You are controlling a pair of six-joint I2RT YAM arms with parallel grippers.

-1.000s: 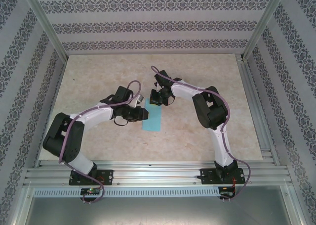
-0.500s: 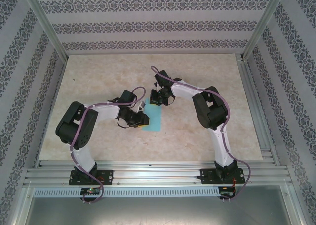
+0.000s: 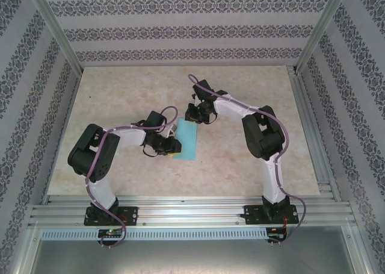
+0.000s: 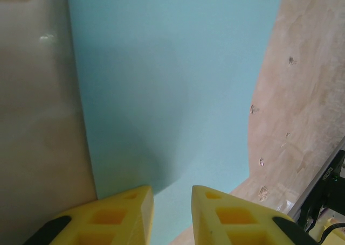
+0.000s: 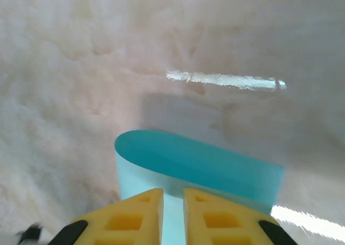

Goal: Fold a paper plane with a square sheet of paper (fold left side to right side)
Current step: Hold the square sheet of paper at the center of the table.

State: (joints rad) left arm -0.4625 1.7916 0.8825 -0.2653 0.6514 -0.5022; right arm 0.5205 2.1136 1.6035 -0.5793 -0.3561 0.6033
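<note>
- Since a second ago the left gripper has come down lower, and the right gripper [image 3: 194, 114] has moved off the far end of the paper, which now shows uncovered.
- Nearest, both arm bases sit on the silver aluminium rail [image 3: 192, 211] at the table's edge.
- Left gripper [image 3: 172, 147] sits at the near left corner of the thin light-blue matte sheet of paper [image 3: 187, 143]. In its wrist view, the yellow fingers [image 4: 121, 212] stand partly apart over the sheet's near edge [image 4: 172, 83], gripping nothing; whether the tips touch the paper I cannot tell.
- Seen from above, the sheet lies folded into a narrow rectangle, slightly tilted, between the two grippers near the table's middle.
- From the right wrist, the sheet's far end [image 5: 199, 167] bends up in a rounded loop, darker cyan inside, just ahead of the right gripper [image 5: 172, 194].
- Its yellow fingers [image 5: 135, 212] show only a thin slit between them, with no clear hold on the paper.
- Beige marbled tabletop [image 3: 120, 99] stretches beyond, up to striped floral-patterned walls [image 3: 180, 33].
</note>
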